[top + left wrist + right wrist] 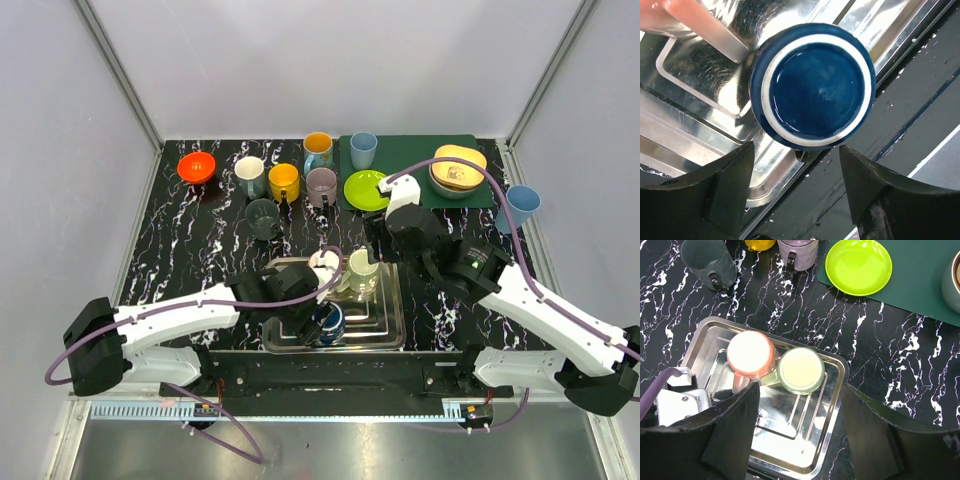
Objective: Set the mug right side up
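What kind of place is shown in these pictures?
Probably a robot test cell arranged like a kitchen counter: plain panel walls enclose a black marbled table, robot arms are bolted at its edge, and a steel tray holds upside-down mugs.

The navy mug has a white ring on its base, and the tray is shiny silver. The pink mug and pale green mug are plain. The worktop is black with white marble veins.

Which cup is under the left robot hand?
Find the shiny metal tray on the black marble table. In it, skip the pink mug and the pale green mug. Yours is the upside-down dark blue mug with a white ring on its base.
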Robot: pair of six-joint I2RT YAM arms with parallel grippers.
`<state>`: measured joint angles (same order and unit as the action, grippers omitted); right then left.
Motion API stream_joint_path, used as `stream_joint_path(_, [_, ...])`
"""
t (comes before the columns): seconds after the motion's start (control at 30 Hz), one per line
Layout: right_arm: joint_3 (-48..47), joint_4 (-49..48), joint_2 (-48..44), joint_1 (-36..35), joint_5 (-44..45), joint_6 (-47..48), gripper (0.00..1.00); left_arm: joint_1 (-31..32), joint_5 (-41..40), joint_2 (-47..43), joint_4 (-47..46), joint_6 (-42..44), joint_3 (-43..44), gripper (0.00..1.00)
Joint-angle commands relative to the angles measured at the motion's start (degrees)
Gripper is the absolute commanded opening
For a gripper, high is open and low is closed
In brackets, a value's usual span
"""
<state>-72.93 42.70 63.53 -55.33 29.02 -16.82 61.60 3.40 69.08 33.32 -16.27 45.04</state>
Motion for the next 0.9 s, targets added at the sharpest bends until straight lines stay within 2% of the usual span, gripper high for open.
stream_joint_path(0.0, [0.33,-2.36,0.46,-0.13,0.52,-1.28,0.72,0.27,1.96,-1.56,1.48,0.81,0.93,0.72])
stream_joint_path(0.1, [1.21,-2.97,0.72,-0.13,-0.18,-1.81,0.72,0.36,2.31,-5.00,1.48,0.28,0.06,0.75])
stream_joint_path(0.23, [1.65,-3.94,1.33,-0.13,-0.80,-2.25,0.72,0.36,2.66,-3.78,0.34,0.89,-0.65,0.75])
stream_joint_path(0.47, [0.42,-2.89,1.07,-0.13,-0.89,-2.43,0.72,0.36,5.04,3.25,-1.86,2.56,0.14,0.70])
stream_joint_path(0.7, [0.77,-2.36,0.72,-0.22,-0.45,-2.43,0.72,0.27,4.25,5.45,-1.94,4.05,1.81,0.65])
stream_joint_path(0.87, [1.12,-2.36,0.37,-0.13,-0.63,-2.69,0.72,0.27,4.51,7.21,-2.47,4.49,2.51,0.56])
